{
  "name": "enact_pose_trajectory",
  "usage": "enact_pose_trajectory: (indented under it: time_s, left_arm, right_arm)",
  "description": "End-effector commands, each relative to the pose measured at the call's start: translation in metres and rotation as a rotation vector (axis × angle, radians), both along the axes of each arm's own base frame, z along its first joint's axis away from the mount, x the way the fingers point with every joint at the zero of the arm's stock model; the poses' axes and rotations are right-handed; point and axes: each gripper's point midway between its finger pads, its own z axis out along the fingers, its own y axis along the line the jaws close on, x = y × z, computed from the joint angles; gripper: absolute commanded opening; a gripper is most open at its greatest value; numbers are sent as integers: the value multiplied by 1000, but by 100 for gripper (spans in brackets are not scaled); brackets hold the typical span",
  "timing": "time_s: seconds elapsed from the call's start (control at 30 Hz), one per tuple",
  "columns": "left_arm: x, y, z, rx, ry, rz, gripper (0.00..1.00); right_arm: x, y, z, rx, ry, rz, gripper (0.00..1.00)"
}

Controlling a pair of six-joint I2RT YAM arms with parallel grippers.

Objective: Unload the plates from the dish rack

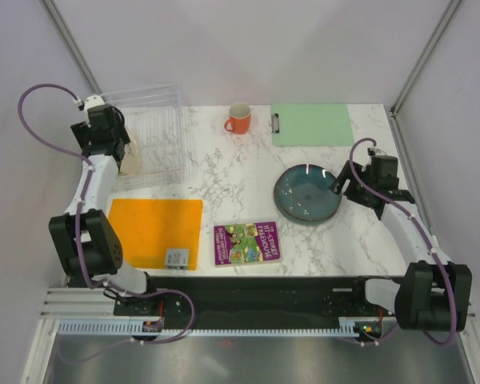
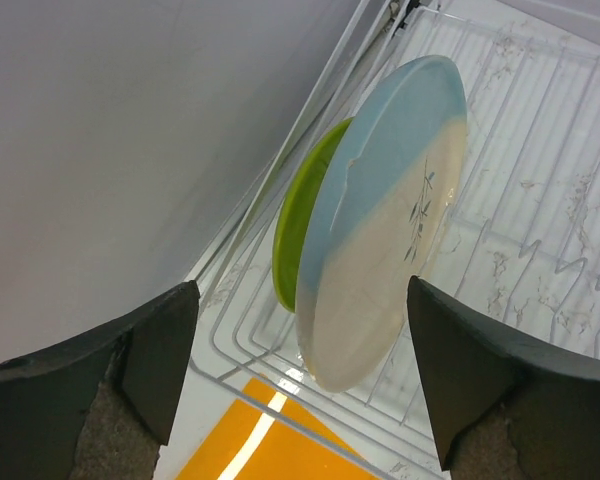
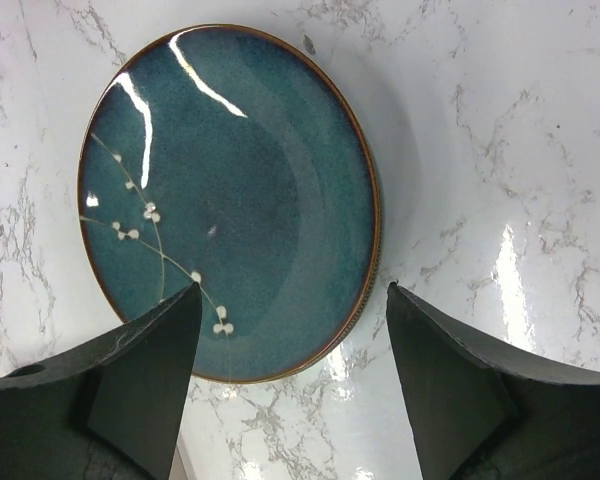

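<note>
The white wire dish rack [image 1: 162,128] stands at the back left. In the left wrist view the cream-and-light-blue plate [image 2: 380,230] stands upright in the rack [image 2: 540,200], with the lime green plate [image 2: 292,235] close behind it. My left gripper [image 2: 300,380] is open and empty, its jaws on either side of the cream plate's edge and apart from it; it also shows in the top view [image 1: 118,150]. The dark teal plate [image 1: 306,193] lies flat on the table. My right gripper [image 3: 292,370] is open and empty above the teal plate's [image 3: 230,200] rim. The grey-green plate is out of view.
An orange mat [image 1: 156,232] lies in front of the rack with a small card [image 1: 177,258] on it. A purple book [image 1: 246,242] lies at centre front. An orange mug [image 1: 239,118] and a green clipboard [image 1: 312,124] sit at the back. Walls close in on the left and right.
</note>
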Motion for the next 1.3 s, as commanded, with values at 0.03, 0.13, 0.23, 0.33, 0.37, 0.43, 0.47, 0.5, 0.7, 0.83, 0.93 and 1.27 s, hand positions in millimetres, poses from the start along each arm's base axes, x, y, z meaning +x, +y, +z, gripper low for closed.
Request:
enact_pose_trajectory:
  time_s: [0.03,0.13,0.23,0.33,0.37,0.43,0.47,0.5,0.7,0.83,0.93,1.27]
  left_arm:
    - [34,-1,4,-84,-76,-56,86]
    - [42,3,-6,-107,-73,-57,77]
    - [49,1,-13,-131,-72,-67,51]
    - [51,1,-15,-132,-66,-71,20]
    - [50,1,-13,-131,-71,-69,14]
    - [48,3,-10,-126,-78,-63,2]
    - [48,3,-8,-122,-79,-65,2]
    - [48,3,-4,-118,-84,-66,2]
    - [41,2,37,-73,-152,-81,2]
    - [27,-1,80,-27,-223,-96,2]
    - [11,-2,116,28,-280,-94,2]
    - [-34,-26,190,29,-448,-171,2]
  right_arm:
    - [8,3,-1,1,-23,28,82]
    - [8,5,-4,8,-16,38,82]
    - [9,6,-4,15,-16,45,82]
    - [10,6,-4,14,-18,46,82]
    - [10,6,-5,14,-18,46,82]
    - [9,6,-7,16,-12,46,82]
    - [9,6,-8,16,-10,46,82]
    - [9,7,-9,19,-9,48,82]
    - [7,8,-9,25,-13,54,82]
    - [6,7,-6,16,-19,50,82]
    - [5,6,-3,12,-26,47,82]
    - [3,10,19,23,-71,64,82]
